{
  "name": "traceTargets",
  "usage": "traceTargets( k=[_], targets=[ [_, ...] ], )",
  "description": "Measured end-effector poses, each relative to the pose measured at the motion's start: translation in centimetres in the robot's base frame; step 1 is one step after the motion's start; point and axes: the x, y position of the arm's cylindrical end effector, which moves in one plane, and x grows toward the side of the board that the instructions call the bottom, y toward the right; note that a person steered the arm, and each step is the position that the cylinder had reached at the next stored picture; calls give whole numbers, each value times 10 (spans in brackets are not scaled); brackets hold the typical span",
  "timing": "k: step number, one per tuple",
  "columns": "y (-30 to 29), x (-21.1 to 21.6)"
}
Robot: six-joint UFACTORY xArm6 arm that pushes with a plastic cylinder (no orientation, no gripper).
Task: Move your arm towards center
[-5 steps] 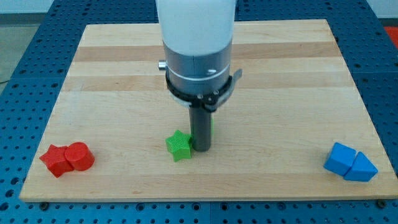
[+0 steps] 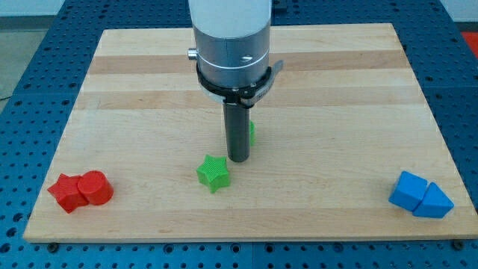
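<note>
My tip (image 2: 237,159) rests on the wooden board (image 2: 149,90) near its middle, a little below centre. A green star block (image 2: 213,172) lies just below and to the left of the tip, apart from it. A second green block (image 2: 252,133) shows as a sliver behind the rod on its right side; its shape cannot be made out. The arm's white and grey body (image 2: 231,45) hangs over the upper middle of the board.
Two red blocks (image 2: 81,190) sit together at the board's lower left corner. Two blue blocks (image 2: 420,195), one a wedge-like shape, sit together at the lower right corner. The board lies on a blue perforated table (image 2: 30,82).
My tip has moved up the view, away from the green star block it was touching. The star has shifted very slightly left. More of the hidden green block shows.
</note>
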Motion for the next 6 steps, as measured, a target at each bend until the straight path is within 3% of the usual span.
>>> traceTargets(
  k=[2, 5, 6],
  targets=[
    [66, 28],
    [-21, 91],
    [-74, 60]
  ],
)
